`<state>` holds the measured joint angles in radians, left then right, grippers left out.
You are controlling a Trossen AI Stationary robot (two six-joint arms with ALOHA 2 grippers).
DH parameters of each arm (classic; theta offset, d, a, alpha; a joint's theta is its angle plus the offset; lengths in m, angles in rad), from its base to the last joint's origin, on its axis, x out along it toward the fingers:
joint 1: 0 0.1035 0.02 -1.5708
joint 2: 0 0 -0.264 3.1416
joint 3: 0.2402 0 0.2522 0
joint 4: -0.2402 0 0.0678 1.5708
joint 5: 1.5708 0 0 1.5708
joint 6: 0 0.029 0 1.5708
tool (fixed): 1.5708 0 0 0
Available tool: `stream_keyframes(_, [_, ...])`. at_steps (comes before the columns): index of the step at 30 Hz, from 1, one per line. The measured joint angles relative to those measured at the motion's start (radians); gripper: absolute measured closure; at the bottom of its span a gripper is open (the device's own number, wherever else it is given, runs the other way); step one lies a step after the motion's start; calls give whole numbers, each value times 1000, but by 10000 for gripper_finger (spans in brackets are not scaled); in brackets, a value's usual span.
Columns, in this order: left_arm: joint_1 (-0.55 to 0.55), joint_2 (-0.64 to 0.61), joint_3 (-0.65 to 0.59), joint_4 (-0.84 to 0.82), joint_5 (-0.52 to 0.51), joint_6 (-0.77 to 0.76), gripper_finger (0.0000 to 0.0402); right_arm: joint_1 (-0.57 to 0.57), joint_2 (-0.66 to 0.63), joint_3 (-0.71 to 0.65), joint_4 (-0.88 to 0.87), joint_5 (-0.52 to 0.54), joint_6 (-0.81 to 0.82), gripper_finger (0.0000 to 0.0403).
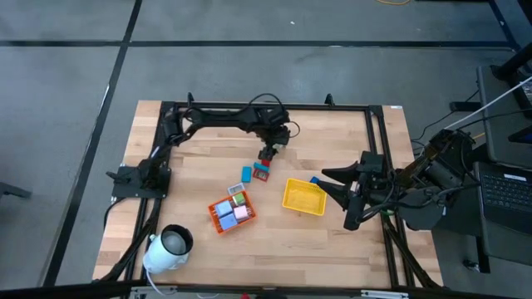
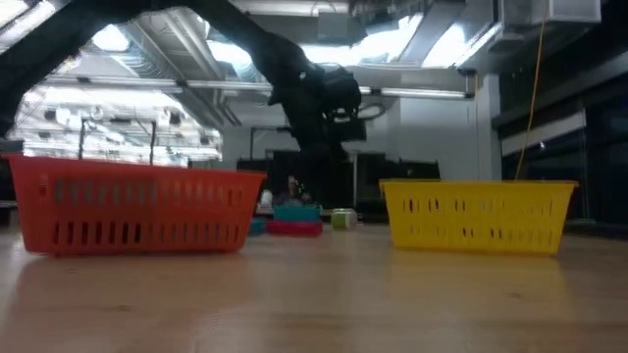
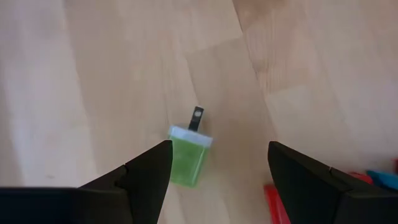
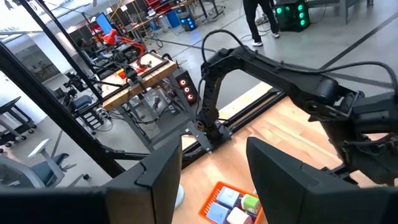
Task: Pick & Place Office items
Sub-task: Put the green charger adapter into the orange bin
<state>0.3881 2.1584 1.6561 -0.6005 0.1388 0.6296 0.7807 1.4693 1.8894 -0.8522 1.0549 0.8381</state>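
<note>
the left gripper [image 3: 217,180] hovers with fingers [image 3: 146,171] spread, a small green blocky piece [image 3: 188,160] lying between them on the wooden desk [image 3: 93,93].

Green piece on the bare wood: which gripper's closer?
Left. The left gripper hangs right above the green piece, open, fingers either side of it. The right gripper sits off at the far side of the yellow tray, also open.

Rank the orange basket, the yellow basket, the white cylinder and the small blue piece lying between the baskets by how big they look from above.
1. White cylinder: a little larger in outline.
2. Orange basket and yellow basket: look alike, too close to rank.
3. Blue piece: by far the smallest.
</note>
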Motion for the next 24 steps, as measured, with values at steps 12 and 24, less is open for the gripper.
stream_keyframes(12, [-2,24,23,8,-14,-40,142,0,0,0,0,-16,16,216])
stream_keyframes(24, [35,27,44,-31,48,-180,142,0,0,0,-1,-21,14,216])
